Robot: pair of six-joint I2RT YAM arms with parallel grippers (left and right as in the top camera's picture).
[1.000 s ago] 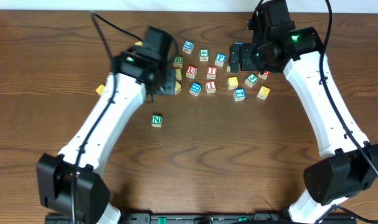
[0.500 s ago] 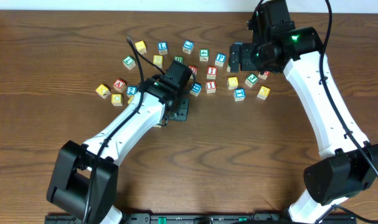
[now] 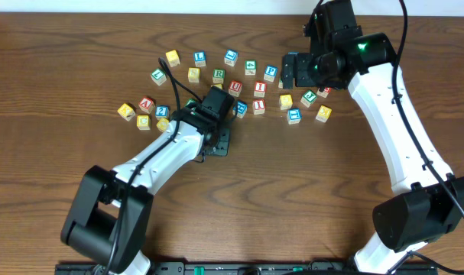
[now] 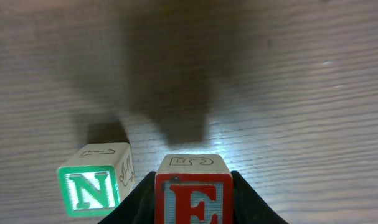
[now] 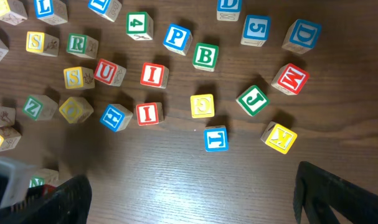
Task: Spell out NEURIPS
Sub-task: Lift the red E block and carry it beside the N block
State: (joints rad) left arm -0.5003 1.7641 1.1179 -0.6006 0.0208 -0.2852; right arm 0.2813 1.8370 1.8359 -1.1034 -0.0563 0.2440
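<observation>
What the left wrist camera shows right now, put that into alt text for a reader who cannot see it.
The left gripper clamps a red-framed E cube at the bottom centre of the picture. Close beside it, on its left in the picture, a green-framed N cube sits on the wooden table. A dark shadow falls on the bare wood above them.

A red-framed E cube [image 4: 193, 186] is sitting upright, pinched between the fingers of the left gripper [image 4: 193, 202], just beside the green-framed N cube [image 4: 92, 186], both letters facing the wrist camera. Well apart from the pair, the green R cube [image 5: 83, 45], red U cube [image 5: 108, 72], red I cube [image 5: 154, 74], blue P cube [image 5: 176, 36] and yellow S cube [image 5: 78, 77] are lying loose, letters up.
</observation>
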